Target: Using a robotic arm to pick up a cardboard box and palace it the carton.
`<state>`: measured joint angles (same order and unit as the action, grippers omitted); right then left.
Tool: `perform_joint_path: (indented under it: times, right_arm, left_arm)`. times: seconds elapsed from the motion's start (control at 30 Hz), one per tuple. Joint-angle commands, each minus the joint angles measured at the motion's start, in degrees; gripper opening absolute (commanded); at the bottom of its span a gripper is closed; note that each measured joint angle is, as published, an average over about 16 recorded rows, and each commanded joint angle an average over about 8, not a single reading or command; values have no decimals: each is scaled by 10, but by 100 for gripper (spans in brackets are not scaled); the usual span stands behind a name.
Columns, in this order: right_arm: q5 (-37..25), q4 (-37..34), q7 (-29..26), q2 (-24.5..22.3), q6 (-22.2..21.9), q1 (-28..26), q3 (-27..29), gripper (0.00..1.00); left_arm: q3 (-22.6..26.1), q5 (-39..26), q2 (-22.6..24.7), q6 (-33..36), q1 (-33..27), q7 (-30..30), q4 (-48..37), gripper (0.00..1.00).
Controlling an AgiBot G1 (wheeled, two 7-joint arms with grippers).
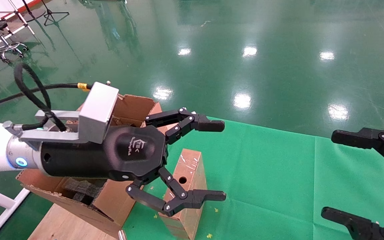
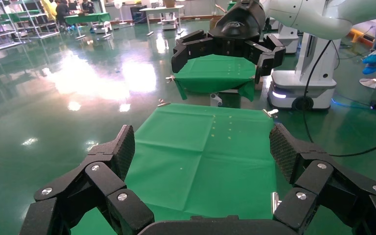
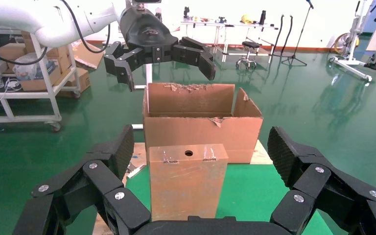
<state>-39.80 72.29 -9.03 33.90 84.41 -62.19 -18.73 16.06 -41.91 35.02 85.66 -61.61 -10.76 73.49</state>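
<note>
The slim reddish-brown cardboard box (image 1: 187, 186) stands upright on the green cloth, with the round hole (image 1: 182, 180) in its top face. To its left sits the large open carton (image 1: 132, 106), which has black foam (image 1: 82, 190) inside. The robotic arm's left gripper (image 1: 218, 160) hangs open in the air above the box and the carton's near side, holding nothing. The right gripper (image 1: 332, 173) is open at the table's right side. In the right wrist view the box (image 3: 186, 181) stands ahead between the open right gripper's (image 3: 200, 147) fingers, with the carton (image 3: 200, 122) behind. The left wrist view shows the open left gripper (image 2: 203, 147) over bare cloth.
Green cloth covers the table (image 1: 278, 166). The carton rests on a wooden board (image 1: 58, 223) at the table's left end. A white metal frame (image 1: 2, 200) stands by the left edge. A shelf cart (image 3: 24, 73) is farther off on the glossy green floor.
</note>
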Motion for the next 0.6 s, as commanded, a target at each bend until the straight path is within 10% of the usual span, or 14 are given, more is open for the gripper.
perform_joint_path:
  times: [0.03,0.43,0.6]
  right_arm:
    - [0,0,0,0,0,0,0,100]
    - [0,0,0,0,0,0,0,100]
    - [0,0,0,0,0,0,0,54]
  left_arm:
    - [0,0,0,0,0,0,0,100]
    - [0,0,0,0,0,0,0,100]
    - [3,-9,-4,-1,-2,-3,2,100]
